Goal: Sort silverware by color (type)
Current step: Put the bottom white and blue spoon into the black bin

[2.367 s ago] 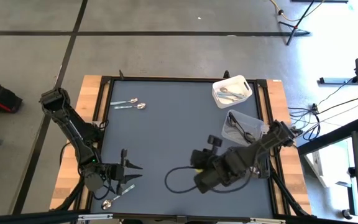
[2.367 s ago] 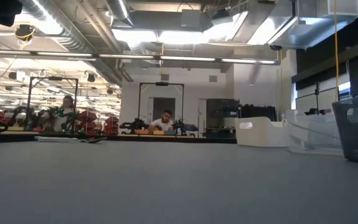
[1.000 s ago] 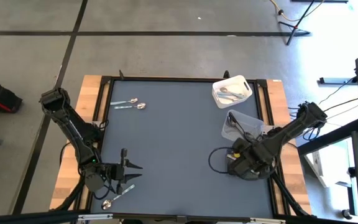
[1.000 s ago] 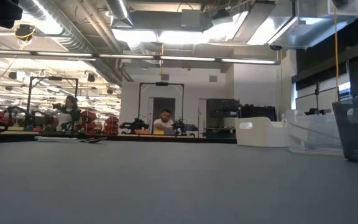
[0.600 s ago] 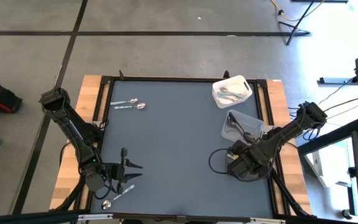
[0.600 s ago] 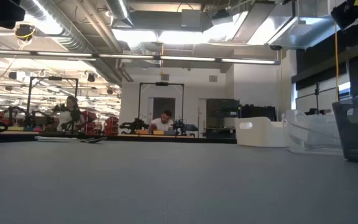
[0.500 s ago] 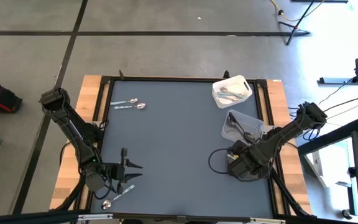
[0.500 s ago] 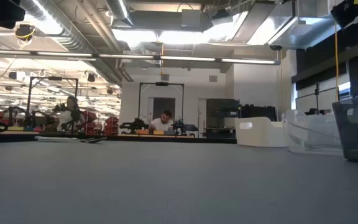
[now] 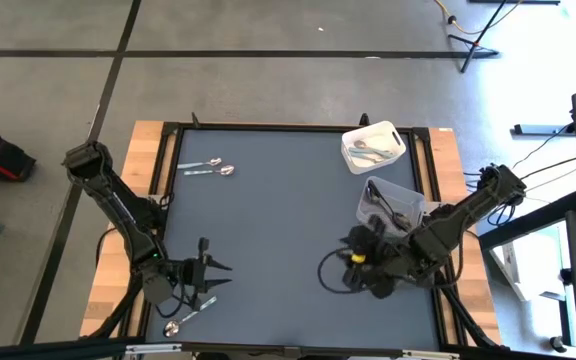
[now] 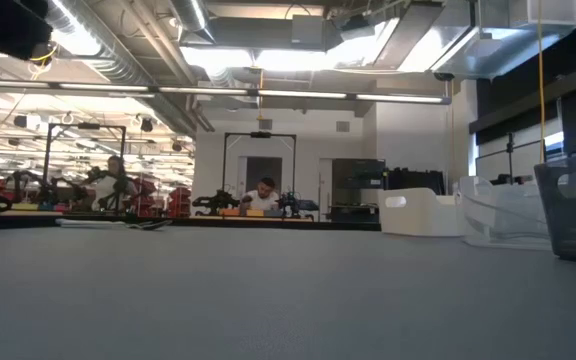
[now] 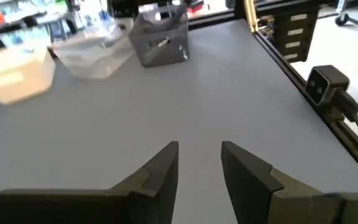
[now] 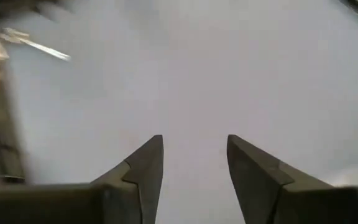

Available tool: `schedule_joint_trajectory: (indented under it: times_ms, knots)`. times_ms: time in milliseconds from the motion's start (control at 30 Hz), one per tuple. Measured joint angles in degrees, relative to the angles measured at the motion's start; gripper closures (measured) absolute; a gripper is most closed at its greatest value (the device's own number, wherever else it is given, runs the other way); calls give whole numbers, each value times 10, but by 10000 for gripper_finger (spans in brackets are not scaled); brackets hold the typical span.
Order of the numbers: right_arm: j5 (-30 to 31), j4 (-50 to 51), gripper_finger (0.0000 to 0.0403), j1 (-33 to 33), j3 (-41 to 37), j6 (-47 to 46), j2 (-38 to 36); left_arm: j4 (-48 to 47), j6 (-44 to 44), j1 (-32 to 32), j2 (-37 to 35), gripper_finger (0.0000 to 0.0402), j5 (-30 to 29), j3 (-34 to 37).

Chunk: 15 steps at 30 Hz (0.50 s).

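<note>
1. Now the left pincer (image 9: 211, 278) hovers well above the worktop at the near left of the worktop (image 9: 288, 230), fingers parted and empty; the right pincer (image 12: 190, 163) is over bare worktop just beside the clear bin (image 9: 393, 203), fingers apart with nothing between them.
2. Loose spoons on the worktop, counted: three; a pair (image 9: 208, 167) lies side by side at the far left, long axes running left to right, bowls toward the middle; one spoon (image 9: 189, 316) lies at the near left edge.
3. Key relation: the near spoon lies just beside the left pincer, on its near side, long axis slanting from the bowl at the worktop's edge up toward the fingers; the left arm is far nearer to it than the right, so this pick looks like the left arm's.
4. Bins, counted: three at the right; a white bin (image 9: 373, 146) with silver spoons inside, the clear bin with dark pieces inside, and a dark bin (image 11: 161, 41) seen from the left wrist; how many spoons sit in each is too small to tell.
</note>
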<state>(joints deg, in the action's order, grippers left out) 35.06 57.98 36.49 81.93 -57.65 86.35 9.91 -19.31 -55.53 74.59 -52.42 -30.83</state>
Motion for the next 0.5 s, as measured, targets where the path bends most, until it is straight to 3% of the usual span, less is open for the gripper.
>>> schedule_joint_trajectory:
  times_ms: [167, 333, 500]
  knots:
    - [-27, -186, 237, -10, 0, 165, 3, -19, -48, 25, 0, 262, 81, 0]
    - [-24, -295, 237, -8, 0, 301, 37, -25, -89, 42, 0, 234, 199, 0]
    - [-25, -405, 237, -5, 0, 426, 101, -45, -116, 33, 5, 235, 204, -10]
